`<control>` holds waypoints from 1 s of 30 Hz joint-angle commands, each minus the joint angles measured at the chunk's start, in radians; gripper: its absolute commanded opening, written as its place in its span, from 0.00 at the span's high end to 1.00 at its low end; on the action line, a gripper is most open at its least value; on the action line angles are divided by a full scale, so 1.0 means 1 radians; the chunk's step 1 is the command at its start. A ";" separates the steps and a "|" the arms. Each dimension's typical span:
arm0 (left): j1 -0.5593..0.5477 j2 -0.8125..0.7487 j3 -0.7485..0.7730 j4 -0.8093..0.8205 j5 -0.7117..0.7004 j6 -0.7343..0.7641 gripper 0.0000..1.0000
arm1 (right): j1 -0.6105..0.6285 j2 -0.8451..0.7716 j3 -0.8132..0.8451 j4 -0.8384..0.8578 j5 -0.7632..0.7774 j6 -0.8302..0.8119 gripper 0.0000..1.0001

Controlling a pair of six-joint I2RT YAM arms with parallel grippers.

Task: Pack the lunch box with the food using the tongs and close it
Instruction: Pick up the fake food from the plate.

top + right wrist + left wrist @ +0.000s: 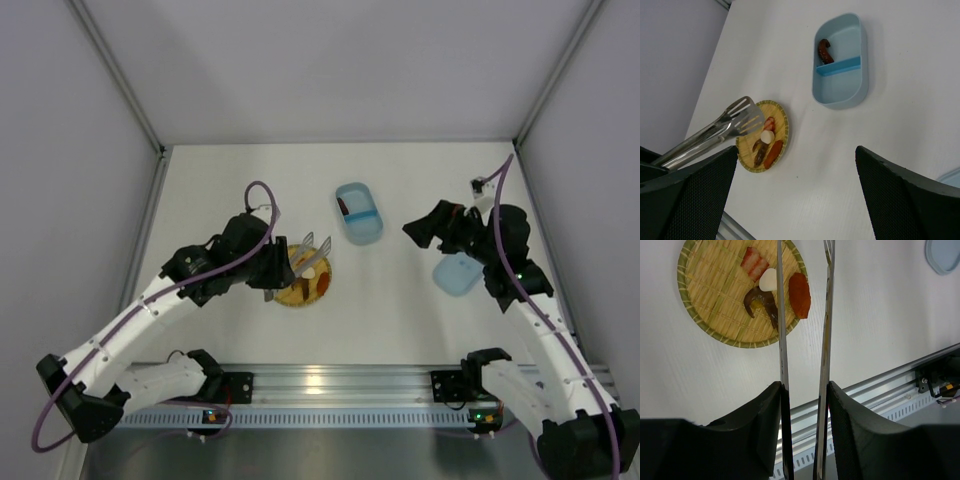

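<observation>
My left gripper (805, 390) is shut on the tongs (782, 330), pressing both silver arms between its pads. The tongs' tips (316, 246) stand apart above the far side of the yellow woven plate (705, 290). On the plate lie the food pieces: a red-striped one (754, 262), a white round one (768, 280), an orange one (799, 294) and a brown curled one (761, 302). The light-blue lunch box (840, 62) lies uncovered, with one dark red piece (824, 51) in its far compartment. Its lid (458, 273) lies under my right arm. My right gripper (796, 150) hangs open and holds nothing.
A slotted aluminium rail (330, 385) runs along the table's near edge between the two arm bases. Grey walls close the table in on the left, right and far sides.
</observation>
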State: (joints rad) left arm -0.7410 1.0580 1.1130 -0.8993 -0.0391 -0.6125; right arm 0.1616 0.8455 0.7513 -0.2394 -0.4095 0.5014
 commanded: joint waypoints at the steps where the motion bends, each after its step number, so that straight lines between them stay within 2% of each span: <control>1: -0.009 -0.049 -0.025 -0.016 0.033 -0.012 0.55 | 0.013 -0.028 0.000 -0.024 0.014 0.008 0.01; 11: -0.054 -0.092 -0.061 -0.055 0.096 -0.001 0.55 | 0.013 -0.063 -0.001 -0.052 0.031 0.014 0.01; 30: -0.070 -0.039 -0.104 -0.046 0.074 -0.003 0.55 | 0.013 -0.080 -0.023 -0.051 0.029 0.020 0.01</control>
State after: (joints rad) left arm -0.8055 1.0149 1.0168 -0.9577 0.0475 -0.6151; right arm 0.1616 0.7849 0.7391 -0.2844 -0.3855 0.5179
